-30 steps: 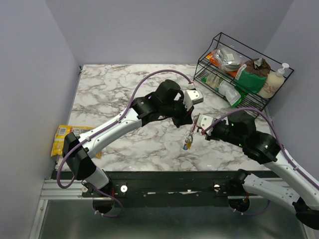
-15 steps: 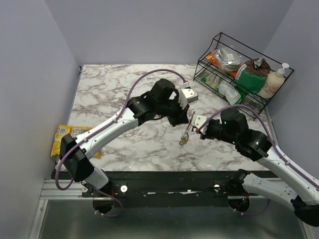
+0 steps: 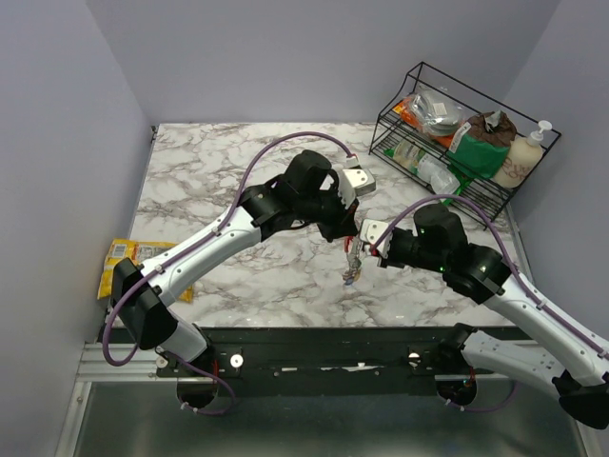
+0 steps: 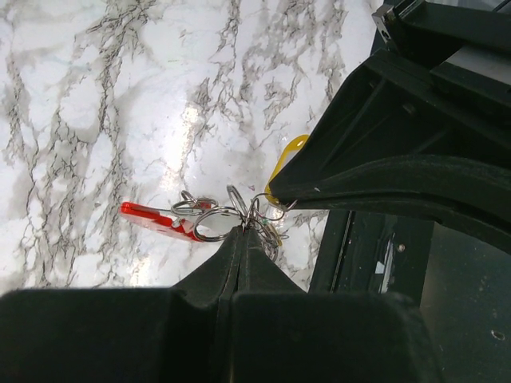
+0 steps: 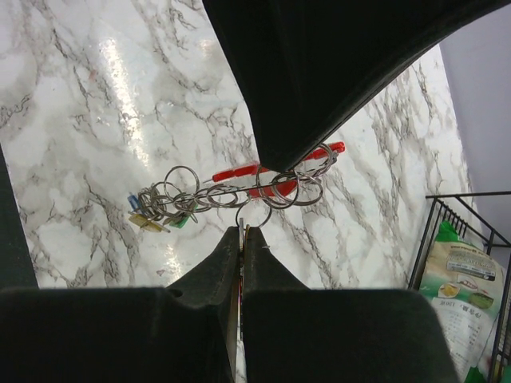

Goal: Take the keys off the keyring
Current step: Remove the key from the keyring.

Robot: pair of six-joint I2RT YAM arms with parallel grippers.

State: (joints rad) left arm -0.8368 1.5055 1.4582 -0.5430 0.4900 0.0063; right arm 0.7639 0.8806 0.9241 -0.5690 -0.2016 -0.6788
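1. The keyring [image 5: 231, 173], red and grey, is held in the air over the right-middle of the marbled surface [image 3: 209, 181], between both grippers.
2. The left gripper [image 4: 242, 237] is pressed together, pinching the keyring where its wire loops gather.
3. The right gripper [image 5: 243, 233] is pinched on a small ring [image 5: 254, 214] of the bunch.
4. The keys [image 5: 156, 215], tagged blue, yellow and green, are hung from the linked rings.

Setting. A white counter [image 3: 209, 176] veined in a grey marble pattern, enclosed by plain lilac-grey walls at the back [image 3: 304, 57], left [image 3: 57, 190] and right [image 3: 576, 200]. A black wire rack [image 3: 420, 78] holding packets and bottles stands at the far right corner. Overhead light leaves a bright glare patch [image 4: 188, 118] on the glossy top.
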